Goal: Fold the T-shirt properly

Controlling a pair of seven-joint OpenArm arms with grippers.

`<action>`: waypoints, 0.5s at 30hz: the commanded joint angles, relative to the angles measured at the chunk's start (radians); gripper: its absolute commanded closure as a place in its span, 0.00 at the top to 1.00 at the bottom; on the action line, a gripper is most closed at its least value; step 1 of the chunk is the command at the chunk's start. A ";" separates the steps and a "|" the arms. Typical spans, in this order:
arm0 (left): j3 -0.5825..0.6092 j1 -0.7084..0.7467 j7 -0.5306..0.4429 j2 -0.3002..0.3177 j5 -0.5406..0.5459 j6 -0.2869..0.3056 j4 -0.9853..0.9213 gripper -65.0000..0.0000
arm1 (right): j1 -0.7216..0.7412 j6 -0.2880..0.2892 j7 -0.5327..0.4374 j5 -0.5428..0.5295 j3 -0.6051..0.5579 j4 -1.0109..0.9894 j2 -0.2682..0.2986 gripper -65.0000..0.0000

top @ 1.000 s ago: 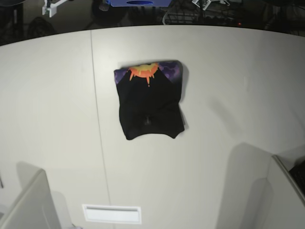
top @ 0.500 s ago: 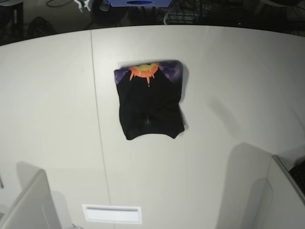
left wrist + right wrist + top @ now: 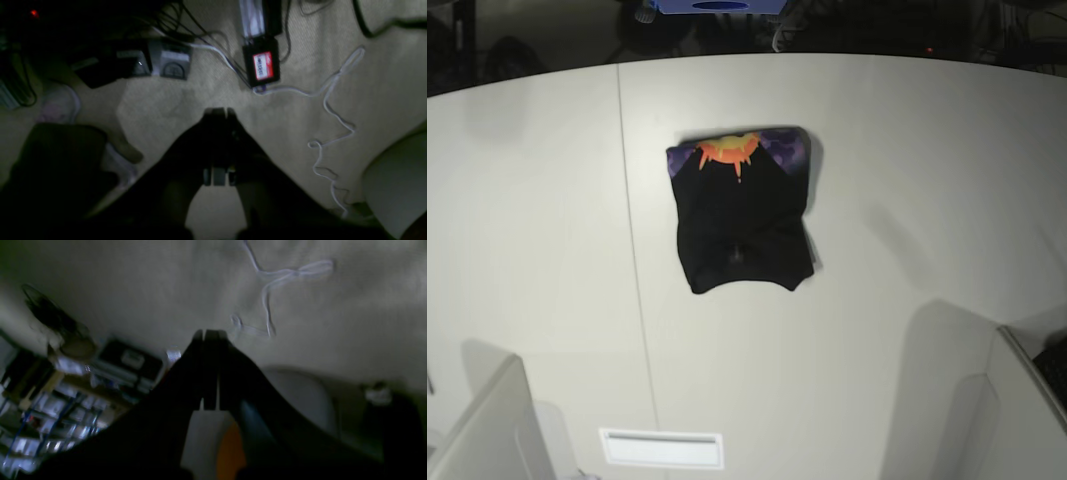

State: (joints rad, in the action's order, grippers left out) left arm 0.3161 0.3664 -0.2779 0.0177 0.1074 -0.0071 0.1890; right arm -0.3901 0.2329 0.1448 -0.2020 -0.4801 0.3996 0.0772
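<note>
White gear beyond table gone; T-shirt unmoved, folded. Left hand, right hand pressed together, empty.

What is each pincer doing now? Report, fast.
Left pincer: closed, holding nothing.
Right pincer: closed, holding nothing.

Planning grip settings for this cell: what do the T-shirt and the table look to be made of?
T-shirt: soft matte black fabric, probably cotton knit; it lies limp with rounded folded edges and a purple and orange print at the far edge.
Table: smooth, pale, hard surface, likely laminate; flat with a thin straight seam. Exact material unclear.
</note>
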 commanded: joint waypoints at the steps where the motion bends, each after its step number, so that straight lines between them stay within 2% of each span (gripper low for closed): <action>1: 0.002 0.001 -0.008 0.003 -0.001 0.003 -0.026 0.00 | -0.010 0.013 -0.023 -0.001 -0.022 -0.003 -0.011 0.00; 5: 0.001 -0.027 -0.005 0.034 0.001 0.003 -0.046 0.00 | -0.008 0.012 -0.116 -0.003 -0.087 -0.004 -0.067 0.00; 8: -0.024 -0.030 -0.010 0.043 0.038 0.003 -0.044 0.00 | 0.006 0.000 -0.124 -0.004 -0.084 -0.008 -0.110 0.00; 11: -0.059 -0.030 -0.011 0.061 0.088 0.008 -0.041 0.00 | 0.015 -0.071 -0.129 -0.004 -0.082 -0.043 -0.118 0.00; 13: -0.056 -0.036 -0.011 0.064 0.084 0.009 -0.021 0.00 | 0.027 -0.116 -0.130 -0.004 -0.082 -0.060 -0.116 0.00; 15: -0.058 -0.039 -0.011 0.064 0.065 0.009 -0.016 0.00 | 0.036 -0.128 -0.130 -0.004 -0.082 -0.061 -0.109 0.00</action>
State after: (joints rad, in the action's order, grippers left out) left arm 0.2584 0.3126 -0.2813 0.0830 0.1764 -0.0006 0.1741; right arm -0.3428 0.0978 0.0189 -0.2047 -0.5629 0.3378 -0.0193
